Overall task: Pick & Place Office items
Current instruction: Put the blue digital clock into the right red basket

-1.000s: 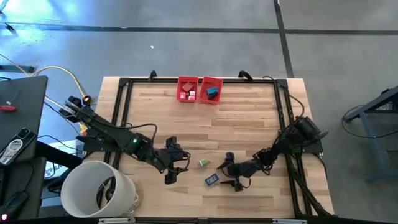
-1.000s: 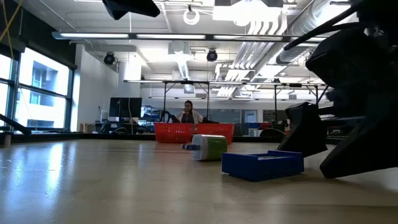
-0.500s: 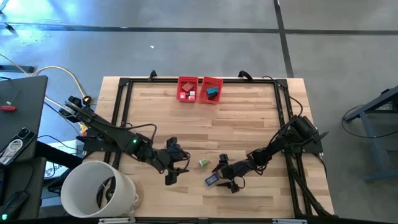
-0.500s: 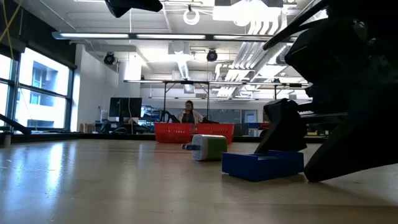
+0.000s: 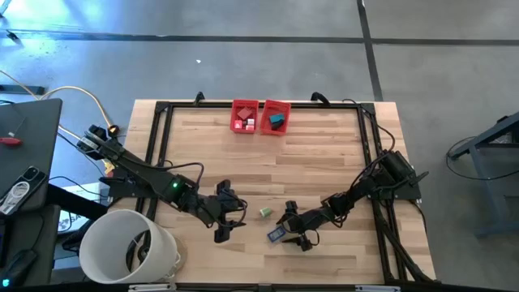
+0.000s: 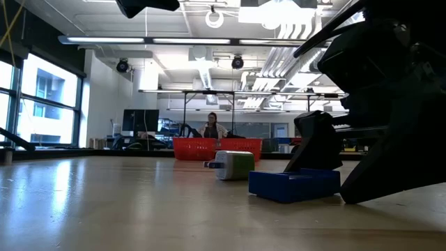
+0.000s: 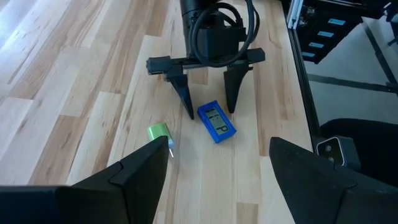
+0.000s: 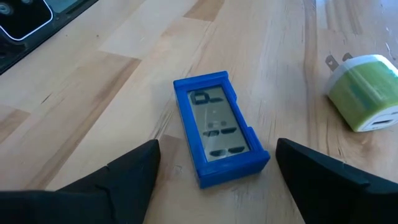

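Seemingly unmoved, right fingers (image 5: 289, 230) straddling blue item (image 5: 276, 235)

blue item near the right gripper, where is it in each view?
High: blue item at the near edge, before the right gripper.
Low: right of centre.
Left wrist: centre, at the right gripper.
Right wrist: centre.
Landmark: green plug alongside.

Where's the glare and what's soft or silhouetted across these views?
Low view: ceiling lights blow out and reflect along the table; the right pincer is a black silhouette by the blue item. Right wrist view: blue item sharp, green plug slightly soft. High view: even light, bluish glare on the floor at top left.
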`<state>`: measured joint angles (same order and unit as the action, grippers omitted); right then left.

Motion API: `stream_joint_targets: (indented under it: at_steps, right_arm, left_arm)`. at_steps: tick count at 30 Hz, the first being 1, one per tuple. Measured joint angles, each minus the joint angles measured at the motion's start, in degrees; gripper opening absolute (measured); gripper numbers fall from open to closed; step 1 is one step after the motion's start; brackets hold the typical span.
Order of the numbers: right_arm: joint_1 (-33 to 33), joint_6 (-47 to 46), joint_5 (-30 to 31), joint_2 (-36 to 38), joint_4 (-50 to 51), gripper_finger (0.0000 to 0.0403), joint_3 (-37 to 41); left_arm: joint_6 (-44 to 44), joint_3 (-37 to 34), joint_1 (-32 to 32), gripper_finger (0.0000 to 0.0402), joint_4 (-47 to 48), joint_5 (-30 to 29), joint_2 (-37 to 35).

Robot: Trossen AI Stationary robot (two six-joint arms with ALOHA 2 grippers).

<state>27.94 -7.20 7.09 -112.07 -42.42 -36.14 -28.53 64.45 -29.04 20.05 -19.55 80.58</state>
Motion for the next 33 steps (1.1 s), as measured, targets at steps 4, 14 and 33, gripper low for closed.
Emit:
stream_joint_targets:
  at_steps: [4, 14, 33]
  right_arm:
    - [0.0, -0.1, -0.7, 0.0, 0.1, 0.0312, 0.0]
    - [-0.1, -0.4, -0.7, 0.0, 0.6, 0.0236, 0.0]
    - [0.0, -0.5, -1.4, 0.0, 1.7, 0.0162, 0.0]
  left_arm:
    - [0.0, 0.0, 0.0, 0.0271, 0.0, 0.0, 0.0]
    - [0.0, 0.0, 0.0, 0.0271, 0.0, 0.0, 0.0]
    - [1.5, 0.0, 0.2, 0.0271, 0.0, 0.0, 0.0]
